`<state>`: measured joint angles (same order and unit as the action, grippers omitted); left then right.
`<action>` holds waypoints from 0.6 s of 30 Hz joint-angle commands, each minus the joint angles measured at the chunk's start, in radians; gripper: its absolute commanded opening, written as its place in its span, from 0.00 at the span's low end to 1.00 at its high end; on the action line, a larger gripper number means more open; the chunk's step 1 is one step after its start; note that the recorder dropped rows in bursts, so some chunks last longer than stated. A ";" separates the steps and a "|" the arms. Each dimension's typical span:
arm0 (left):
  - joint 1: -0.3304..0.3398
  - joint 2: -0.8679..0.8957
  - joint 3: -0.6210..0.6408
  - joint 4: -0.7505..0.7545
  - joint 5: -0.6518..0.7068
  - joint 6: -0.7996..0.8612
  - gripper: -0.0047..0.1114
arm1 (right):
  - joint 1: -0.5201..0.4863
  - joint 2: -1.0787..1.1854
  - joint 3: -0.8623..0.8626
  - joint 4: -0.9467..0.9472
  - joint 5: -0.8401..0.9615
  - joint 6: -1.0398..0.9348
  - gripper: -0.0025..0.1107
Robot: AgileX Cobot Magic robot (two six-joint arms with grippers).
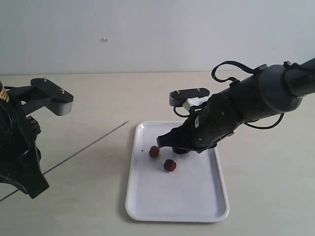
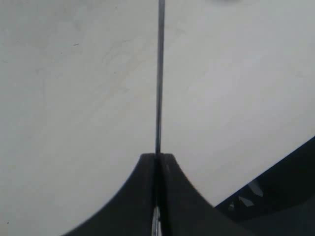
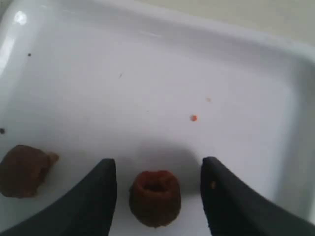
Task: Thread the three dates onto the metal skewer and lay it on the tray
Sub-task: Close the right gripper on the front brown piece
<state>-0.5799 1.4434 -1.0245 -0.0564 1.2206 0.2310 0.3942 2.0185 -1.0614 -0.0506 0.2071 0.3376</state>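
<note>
I had my right gripper wide astride a date on the tray, left gripper pinched on the skewer; an off-centre squeeze, I reckoned, could squirt it away.

You are in what looks like a robotics lab or test room, not a home. A plain pale counter runs back to a blank, light wall beyond the left pincer and the right pincer. Two black jointed arms work over the counter. The left arm has a grey bolted bracket above its pincer. The right arm has a looped cable exposed behind its pincer.
</note>
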 commanded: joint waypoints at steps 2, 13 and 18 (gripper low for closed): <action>0.002 0.000 0.001 -0.004 0.000 -0.004 0.04 | 0.001 0.001 0.009 -0.006 -0.016 0.005 0.47; 0.002 0.000 0.001 -0.004 0.000 -0.004 0.04 | 0.001 0.001 0.009 -0.009 0.033 0.006 0.47; 0.002 0.000 0.001 -0.004 0.000 -0.004 0.04 | 0.001 0.001 0.009 -0.007 0.046 0.006 0.42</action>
<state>-0.5799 1.4434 -1.0245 -0.0564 1.2206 0.2310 0.3942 2.0185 -1.0597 -0.0547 0.2202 0.3410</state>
